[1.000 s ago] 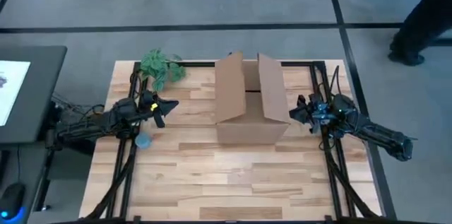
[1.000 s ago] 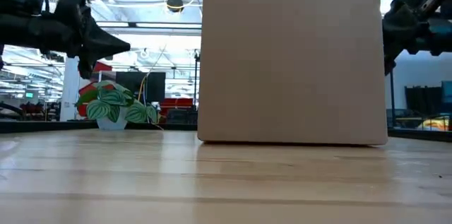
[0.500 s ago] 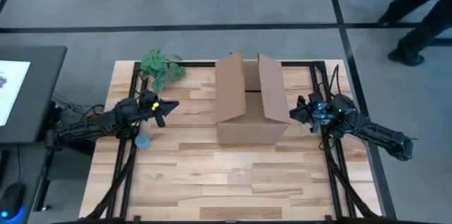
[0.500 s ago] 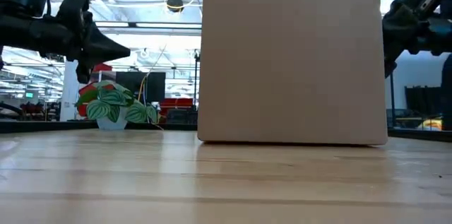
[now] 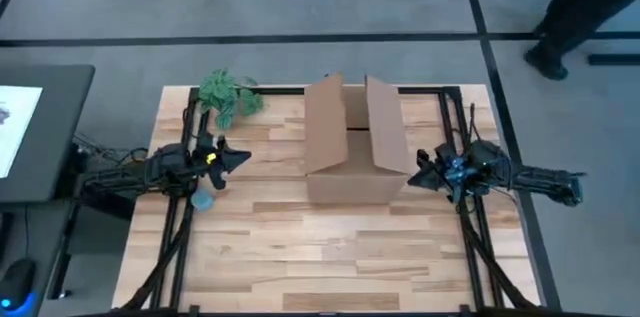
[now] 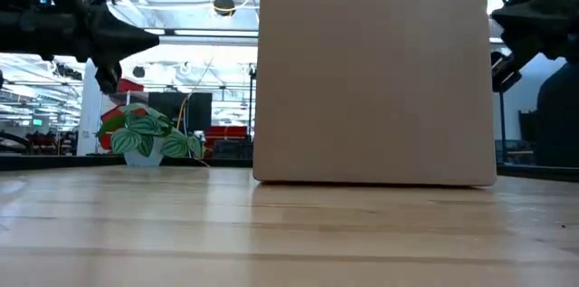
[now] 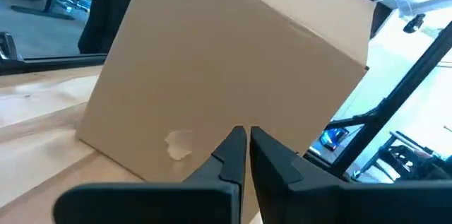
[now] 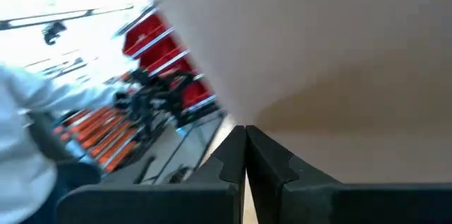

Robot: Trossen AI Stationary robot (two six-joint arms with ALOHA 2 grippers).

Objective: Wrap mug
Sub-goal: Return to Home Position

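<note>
The mug shows by my left arm. A tall brown cardboard box (image 5: 355, 142) stands on its base on the wooden table, its top flaps open. My left gripper (image 5: 243, 157) hangs above the table to the left of the box, shut and empty, pointing at the box's left wall (image 7: 226, 68). My right gripper (image 5: 414, 179) hangs by the box's near right corner, also shut and empty, with the box wall (image 8: 339, 54) close in front of it.
A potted green plant (image 5: 228, 95) stands at the far left of the table. The small light-blue round mug (image 5: 203, 199) lies under my left arm. A person's legs (image 5: 590, 7) show on the floor at the far right. Bare wood lies in front of the box.
My right gripper has stayed by the box's right side and has turned about its wrist. My left gripper has shifted a little toward the near edge and risen slightly. Both have stayed shut. The person beyond the table has walked.
</note>
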